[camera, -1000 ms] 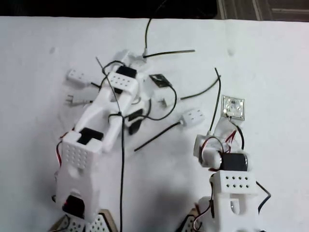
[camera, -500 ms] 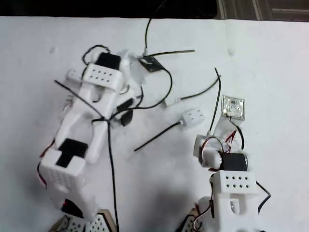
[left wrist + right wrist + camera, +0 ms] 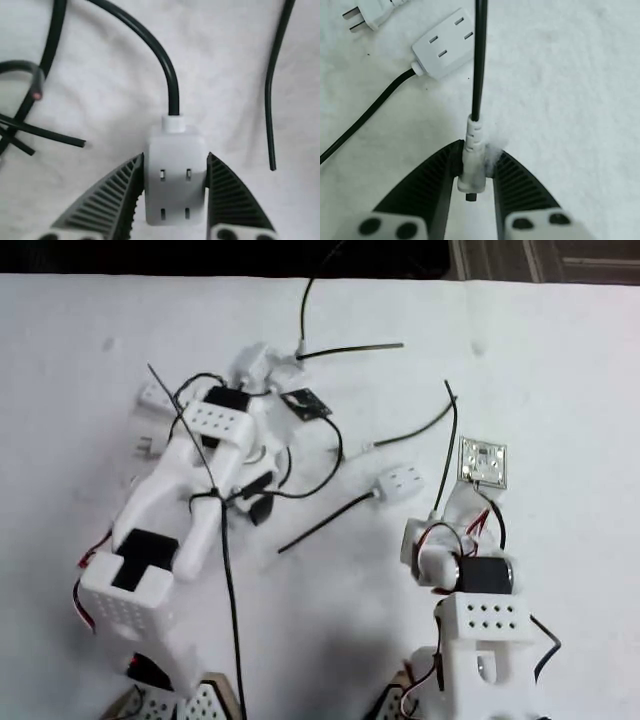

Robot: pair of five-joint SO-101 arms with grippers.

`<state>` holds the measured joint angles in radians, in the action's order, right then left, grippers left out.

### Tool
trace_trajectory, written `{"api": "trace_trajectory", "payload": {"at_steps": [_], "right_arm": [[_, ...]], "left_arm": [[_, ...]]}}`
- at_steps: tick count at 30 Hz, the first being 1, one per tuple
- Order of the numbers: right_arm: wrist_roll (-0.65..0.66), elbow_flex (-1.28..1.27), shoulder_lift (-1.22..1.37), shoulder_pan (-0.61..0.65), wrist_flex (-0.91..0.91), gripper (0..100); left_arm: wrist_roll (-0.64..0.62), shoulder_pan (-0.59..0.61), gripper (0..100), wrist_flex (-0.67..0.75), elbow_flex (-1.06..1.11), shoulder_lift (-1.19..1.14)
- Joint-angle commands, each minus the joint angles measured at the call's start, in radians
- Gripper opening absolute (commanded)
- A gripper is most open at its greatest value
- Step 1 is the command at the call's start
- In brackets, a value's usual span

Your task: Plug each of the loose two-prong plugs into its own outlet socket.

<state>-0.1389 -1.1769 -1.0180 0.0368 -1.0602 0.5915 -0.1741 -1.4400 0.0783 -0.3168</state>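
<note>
My left gripper (image 3: 175, 160) is shut on a white outlet socket (image 3: 175, 190) whose black cord curves away from it. In the high view this gripper (image 3: 255, 365) is at the far left-centre of the white table. My right gripper (image 3: 475, 150) is shut on a white two-prong plug (image 3: 471, 170), its black cord running straight ahead. Just beyond it lies a second white socket (image 3: 445, 42), slots facing up, and a loose plug (image 3: 367, 15) past that. In the high view the right gripper (image 3: 445, 510) is just right of that socket (image 3: 400, 482).
Another socket (image 3: 155, 397) and a plug (image 3: 143, 445) lie left of the left arm. A loose plug (image 3: 357, 449) rests near the table's middle. Black cords (image 3: 350, 348) cross the far half of the table. A cut cord end (image 3: 272, 167) lies beside the held socket.
The left arm's elbow has swung left, and its wrist shifted left. The cords and the middle plug near it shifted a little. The right arm has not moved.
</note>
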Motion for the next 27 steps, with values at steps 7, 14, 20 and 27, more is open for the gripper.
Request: {"api": "trace_trajectory", "payload": {"at_steps": [7, 14, 20, 27], "right_arm": [[-0.005, 0.009, -0.018, -0.007, 0.012, 1.7], [-0.005, 0.009, -0.018, -0.007, 0.012, 1.7], [-0.005, 0.009, -0.018, -0.005, 0.012, 1.7], [-0.005, 0.009, -0.018, -0.002, 0.012, 1.7]], "left_arm": [[-0.009, 0.008, 19, 0.009, -0.003, 0.067], [-0.011, 0.028, 33, 0.008, -0.003, 0.067], [-0.011, 0.053, 32, 0.052, -0.005, 0.068], [-0.009, 0.097, 32, -0.112, -0.117, 0.174]]}}
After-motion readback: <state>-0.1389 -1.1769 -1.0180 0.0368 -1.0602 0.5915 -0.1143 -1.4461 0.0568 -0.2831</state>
